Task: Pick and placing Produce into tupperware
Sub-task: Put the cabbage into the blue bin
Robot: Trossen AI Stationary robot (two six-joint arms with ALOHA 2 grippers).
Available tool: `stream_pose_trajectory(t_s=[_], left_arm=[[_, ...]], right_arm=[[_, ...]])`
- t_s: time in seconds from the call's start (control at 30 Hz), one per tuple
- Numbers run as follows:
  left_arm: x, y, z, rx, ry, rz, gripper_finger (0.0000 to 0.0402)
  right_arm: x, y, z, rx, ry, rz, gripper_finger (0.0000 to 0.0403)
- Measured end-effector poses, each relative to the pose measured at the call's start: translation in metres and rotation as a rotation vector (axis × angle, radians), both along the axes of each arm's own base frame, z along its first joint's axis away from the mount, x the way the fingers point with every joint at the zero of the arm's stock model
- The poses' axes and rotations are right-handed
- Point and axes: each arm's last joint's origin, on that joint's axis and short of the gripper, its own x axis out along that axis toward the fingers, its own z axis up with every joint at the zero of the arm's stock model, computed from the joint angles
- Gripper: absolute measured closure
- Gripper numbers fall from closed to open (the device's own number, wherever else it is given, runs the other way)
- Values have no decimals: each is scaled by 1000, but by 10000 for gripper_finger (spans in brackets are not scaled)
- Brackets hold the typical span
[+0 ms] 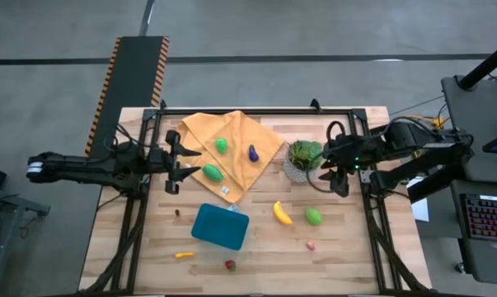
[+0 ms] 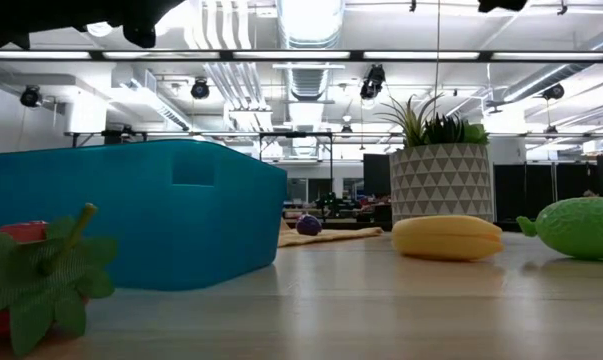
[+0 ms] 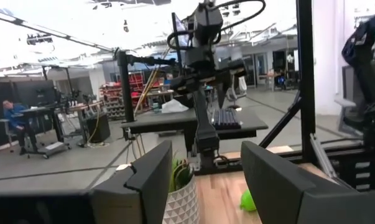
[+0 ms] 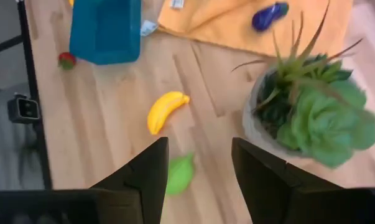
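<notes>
We see a pale butcher-block wooden table point(image 1: 339, 256) with a small teal-blue rectangular plastic container point(image 1: 220, 226), smooth-walled with rounded corners, lying near its middle, towards the front edge. Just behind it spreads a soft, creased orange-yellow cloth point(image 1: 240, 165); on the cloth rest two rounded green toy fruits point(image 1: 221, 145) point(image 1: 212, 172) and a small glossy purple eggplant point(image 1: 253, 153).

Right of the container lies a smooth curved yellow banana point(image 1: 281, 214), and just beside that a bumpy green rounded piece point(image 1: 313, 216). A small pink piece point(image 1: 311, 245), a red piece with a felt leaf point(image 1: 229, 265), a slim orange-yellow piece point(image 1: 184, 255) and a tiny dark red bit point(image 1: 178, 213) are scattered on the bare wood around the container, all apart from it. We see no produce inside it.

A spiky and leafy green plant in a grey pot with a triangle pattern point(image 1: 302, 161) stands at the cloth's right corner.

The left gripper point(image 1: 175, 163) hovers above the cloth's left edge, its flat dark fingers spread with nothing between them. The right gripper point(image 1: 334, 180) hangs just right of the plant, above the green bumpy piece; its fingers stand apart and hold nothing
</notes>
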Motion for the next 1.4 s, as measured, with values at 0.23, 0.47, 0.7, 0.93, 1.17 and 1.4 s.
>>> stream_pose_trajectory(t_s=[0.23,0.47,0.7,0.93,1.17,1.4], left_arm=[[2,0,-3,2,14,12,223],[4,0,-7,2,33,11,223],[4,1,-6,1,29,13,223],[5,1,-9,0,42,15,223],[10,1,-13,-3,73,15,223],[13,1,-11,12,48,17,223]], right_arm=[[5,31,5,90,57,-17,234],[-2,75,-11,34,97,-61,234],[0,105,-43,-15,167,-131,234],[18,114,-78,-140,317,-145,234],[31,115,-97,-180,444,-218,234],[31,116,-93,-53,433,-285,212]])
